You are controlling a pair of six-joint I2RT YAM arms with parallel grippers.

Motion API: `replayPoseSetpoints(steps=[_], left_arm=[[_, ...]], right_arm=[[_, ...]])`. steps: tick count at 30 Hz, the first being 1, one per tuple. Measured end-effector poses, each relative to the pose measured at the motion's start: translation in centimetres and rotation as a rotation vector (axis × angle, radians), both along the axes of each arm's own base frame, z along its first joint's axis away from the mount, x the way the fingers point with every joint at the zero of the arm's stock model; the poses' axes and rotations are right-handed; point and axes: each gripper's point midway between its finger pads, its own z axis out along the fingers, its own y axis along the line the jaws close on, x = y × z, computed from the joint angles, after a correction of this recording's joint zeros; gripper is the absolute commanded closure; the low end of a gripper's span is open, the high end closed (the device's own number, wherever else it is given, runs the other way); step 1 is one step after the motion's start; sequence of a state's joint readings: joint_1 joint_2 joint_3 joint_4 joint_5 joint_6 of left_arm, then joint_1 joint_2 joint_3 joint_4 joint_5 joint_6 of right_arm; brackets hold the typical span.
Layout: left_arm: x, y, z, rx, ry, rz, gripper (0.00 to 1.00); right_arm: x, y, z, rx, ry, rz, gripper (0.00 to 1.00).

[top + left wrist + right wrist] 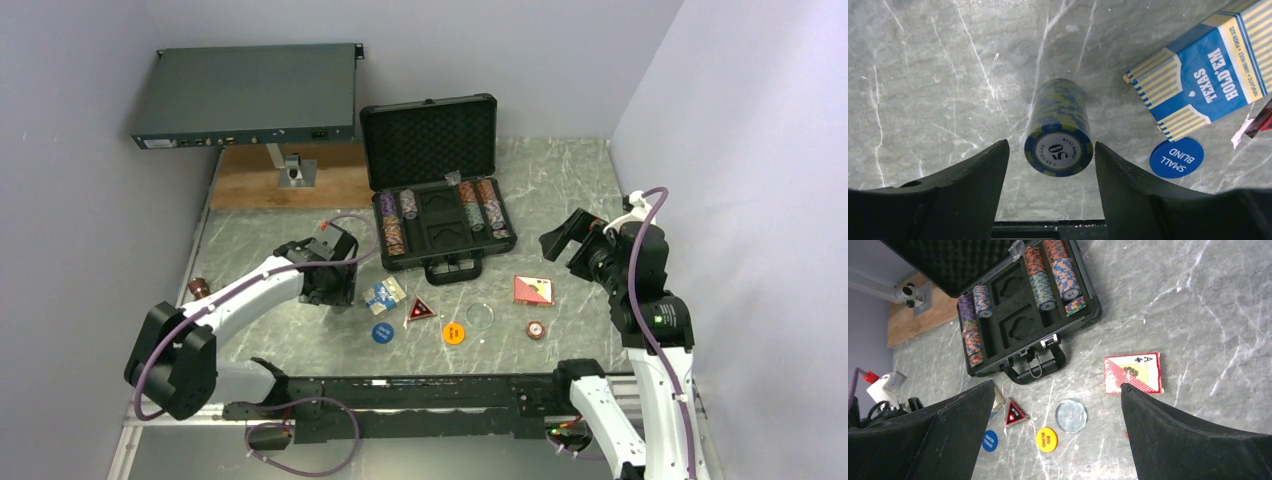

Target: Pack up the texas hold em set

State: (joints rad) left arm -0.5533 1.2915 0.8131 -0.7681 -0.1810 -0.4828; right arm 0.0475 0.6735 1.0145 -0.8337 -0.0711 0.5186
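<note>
**Straddling a loose roll of chips with the left arm**

The left gripper (pixel 1050 146) hangs low over the worktop (pixel 560 180), its jaws half-wide. One finger stands on each side of a blue-and-yellow chip roll (pixel 1060 127), and a sliver of marble shows on both sides, so nothing is gripped yet. The roll stands on its end. Its long axis runs straight away from the wrist, in line with the fingers, with the "50" face turned towards the camera, so the jaws would meet its curved flanks rather than its ends. A loose stack squeezed that way may splay, so a square, centred squeeze looks wise.

Just right of the roll lie the blue card deck (pixel 1208 75) and the small blind button (pixel 1176 158), near enough for the right-hand finger to nudge.

The black case (pixel 428 140) sits open to the far right of this gripper, lid up, with chip rows down both sides. Its second groove from the left looks partly free. The left arm is plainly the nearer one.

The right gripper (pixel 1058 385) hovers wide and empty above the red card deck (pixel 533 290).

The marble-patterned surface looks hard and smooth, so a roll could slide or topple. Pale walls close in on both sides.
</note>
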Motion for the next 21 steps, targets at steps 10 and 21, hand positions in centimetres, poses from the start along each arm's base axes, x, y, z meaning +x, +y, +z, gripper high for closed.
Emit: replayPoseSetpoints(steps=[10, 21], left_arm=[[0.9, 0.0, -2.5, 0.066, 0.045, -0.035, 0.89], [0.9, 0.2, -1.6, 0.072, 0.038, -0.068, 1.00]], right_arm=[[-0.5, -0.5, -0.2, -0.037, 0.013, -0.002, 0.00], [-0.1, -0.5, -0.2, -0.058, 0.023, 0.015, 0.00]])
